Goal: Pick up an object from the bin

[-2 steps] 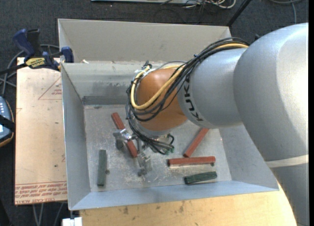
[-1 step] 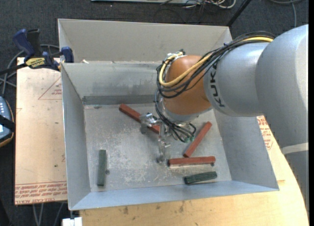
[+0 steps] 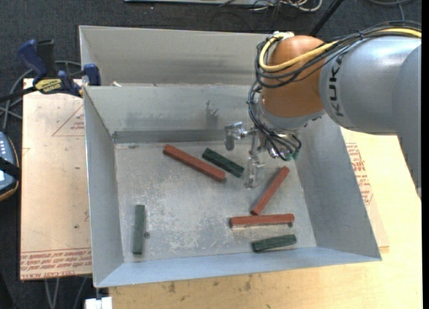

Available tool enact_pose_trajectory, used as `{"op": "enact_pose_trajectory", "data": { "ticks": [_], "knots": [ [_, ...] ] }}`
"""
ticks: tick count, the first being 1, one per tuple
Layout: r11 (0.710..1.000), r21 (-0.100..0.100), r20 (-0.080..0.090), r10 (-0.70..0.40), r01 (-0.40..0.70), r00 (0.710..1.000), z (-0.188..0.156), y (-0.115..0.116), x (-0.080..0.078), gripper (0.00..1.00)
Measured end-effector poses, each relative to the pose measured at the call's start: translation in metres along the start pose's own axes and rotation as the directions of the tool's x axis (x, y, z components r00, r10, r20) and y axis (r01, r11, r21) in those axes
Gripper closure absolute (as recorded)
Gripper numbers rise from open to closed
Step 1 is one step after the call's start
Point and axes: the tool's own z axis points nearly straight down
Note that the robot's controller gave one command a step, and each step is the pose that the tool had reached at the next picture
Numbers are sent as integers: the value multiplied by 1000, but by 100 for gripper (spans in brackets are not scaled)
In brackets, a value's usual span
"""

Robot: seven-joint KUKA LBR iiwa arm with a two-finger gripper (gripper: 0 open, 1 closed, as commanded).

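- Gripper (image 3: 251, 177): low in the right half of the bin (image 3: 100, 167), its tip close above the floor. Whether it is open or closed cannot be told from this angle, and nothing is seen in its hold.
- Step in hand, as judged: the approach. No object is grasped, so the pick is not yet made.
- Nearest objects: a short dark green bar (image 3: 223, 162) lies just to the view's left of the tip, and a slanted red-brown bar (image 3: 270, 190) lies just to its right and nearer the front wall. The tip stands between their near ends, and which of the two it favours cannot be told.
- Next move, as judged: centre over one bar, straddle its narrow width, close, and lift clear of its neighbour.
- Arm: it enters from the view's right, the orange wrist cover (image 3: 291, 76) above the rear of the bin, with the gripper pointing steeply down.
- Farther objects: a long red-brown bar (image 3: 194, 162) beside the green one; a level red-brown bar (image 3: 261, 220) and a front dark green bar (image 3: 273, 242) near the front wall; a left green bar (image 3: 139, 229) well apart.
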Motion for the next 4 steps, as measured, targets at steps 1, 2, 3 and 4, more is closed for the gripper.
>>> {"op": "enact_pose_trajectory", "data": {
  "ticks": [1, 2, 3, 4],
  "knots": [
    [1000, -6, -10, 17, -17, 1000, 49, -6, -9, 0],
    [1000, -6, -7, 18, -18, 1000, 46, -7, -10, 100],
    [998, -3, 0, 65, -65, 998, -32, -20, -14, 100],
    [998, -6, -8, 65, -65, 998, -26, -19, -12, 0]
  ]
}}
